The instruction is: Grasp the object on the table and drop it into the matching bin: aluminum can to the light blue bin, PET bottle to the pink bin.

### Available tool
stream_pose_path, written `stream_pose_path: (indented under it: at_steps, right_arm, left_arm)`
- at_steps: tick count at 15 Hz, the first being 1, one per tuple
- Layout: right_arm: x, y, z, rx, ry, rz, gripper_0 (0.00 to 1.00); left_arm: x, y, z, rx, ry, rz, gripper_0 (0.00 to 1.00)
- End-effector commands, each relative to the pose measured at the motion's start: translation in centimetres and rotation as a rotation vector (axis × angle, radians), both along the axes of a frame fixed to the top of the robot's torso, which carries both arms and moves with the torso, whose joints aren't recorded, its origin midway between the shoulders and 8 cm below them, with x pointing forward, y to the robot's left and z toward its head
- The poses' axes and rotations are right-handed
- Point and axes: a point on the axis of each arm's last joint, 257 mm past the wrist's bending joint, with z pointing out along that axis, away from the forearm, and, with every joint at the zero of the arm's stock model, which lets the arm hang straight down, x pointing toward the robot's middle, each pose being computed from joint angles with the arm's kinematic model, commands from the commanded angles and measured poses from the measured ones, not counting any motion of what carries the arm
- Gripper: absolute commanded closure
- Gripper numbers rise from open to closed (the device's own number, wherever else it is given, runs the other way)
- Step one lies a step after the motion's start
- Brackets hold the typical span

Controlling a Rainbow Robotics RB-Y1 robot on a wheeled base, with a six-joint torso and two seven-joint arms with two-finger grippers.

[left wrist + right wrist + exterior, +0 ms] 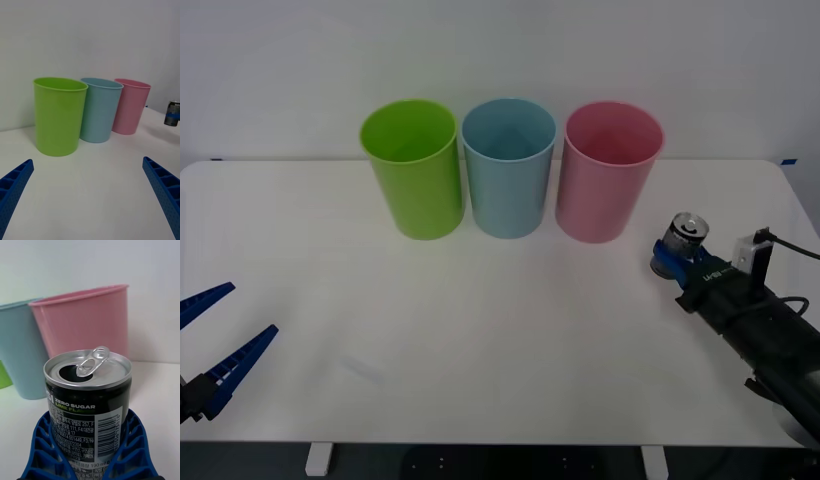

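3 bins ahead | front: right end effector [677, 262] clasps aluminum can [683, 238], pink bin [610, 171] nearest, light blue bin [508, 167] beyond it; left end effector [218, 335] wide, idle over counter [480, 330] | right wrist: can [88, 397] held between fingers [41, 450] | step: grasped; next lift, carry past pink to light blue.

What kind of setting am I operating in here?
Probably a lab or test bench: a bare white table against a plain white wall, with only three coloured bins, lime green, light blue, pink.
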Motion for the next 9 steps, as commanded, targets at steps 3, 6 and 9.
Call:
stream_pose_path:
  at_steps: [3,6,9]
  right_arm:
    - [-3.2,3.3,4.3,0.060,-0.036,0.186,1.00]
    - [-4.5,4.7,7.2,0.035,-0.071,0.266,1.00]
    - [-5.1,6.1,9.8,-0.021,-0.130,0.302,1.00]
  left_arm:
    - [0.0,0.0,0.0,0.000,0.000,0.000,0.00]
    - [0.0,0.0,0.0,0.000,0.000,0.000,0.00]
    - [0.0,0.0,0.0,0.000,0.000,0.000,0.00]
